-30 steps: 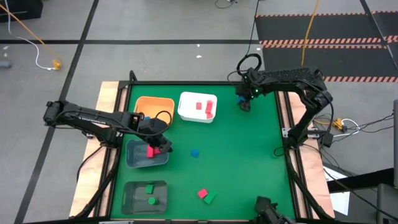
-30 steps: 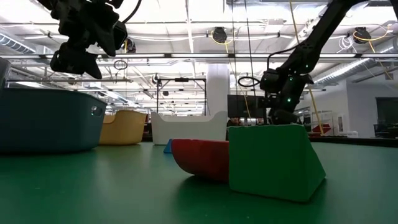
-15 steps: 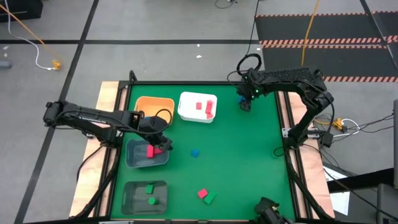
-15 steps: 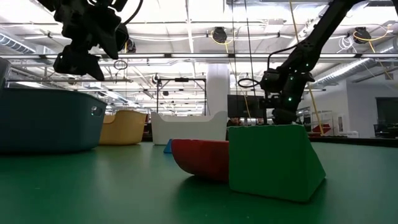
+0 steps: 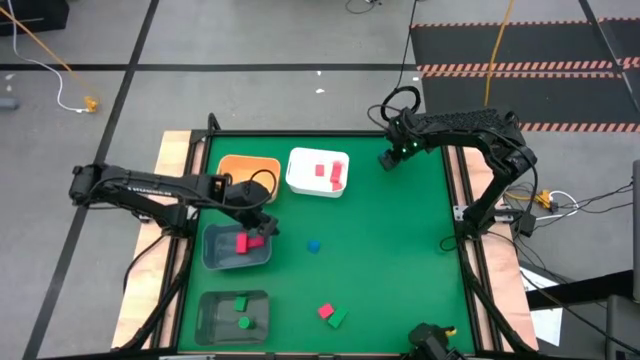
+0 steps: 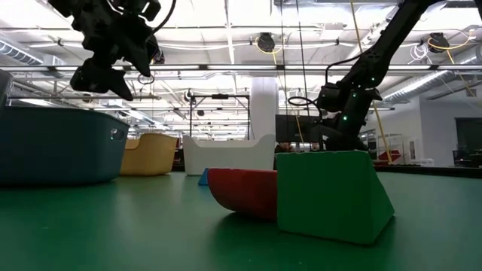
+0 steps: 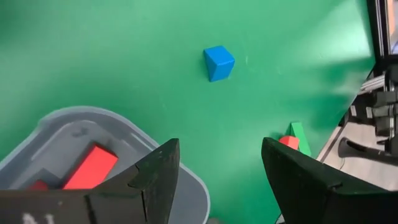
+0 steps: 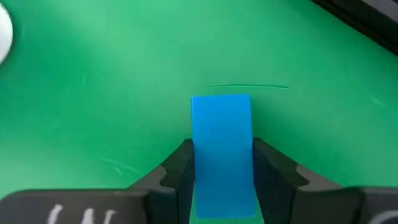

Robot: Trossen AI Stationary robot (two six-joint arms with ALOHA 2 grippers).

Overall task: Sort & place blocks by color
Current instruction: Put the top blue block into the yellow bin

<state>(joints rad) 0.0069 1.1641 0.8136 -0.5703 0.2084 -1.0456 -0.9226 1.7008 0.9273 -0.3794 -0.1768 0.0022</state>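
near the front edge, 1 red block (image 5: 325, 311) and 1 green block (image 5: 338, 319) are touching. mid-table, the left gripper (image 7: 217, 171) is hanging spread over the grey bin (image 5: 215, 255). far right, the right gripper (image 8: 221, 171) is pinching a blue bar (image 8: 221, 152) by its flat sides; it is probably light, rigid and slightly slick.

A green table (image 5: 400, 260) stands on a grey floor (image 5: 250, 90). On it are an orange bin (image 5: 247, 166), a white bin (image 5: 303, 180) and two grey bins (image 5: 213, 256). A yellow cable (image 5: 45, 45) lies on the floor.
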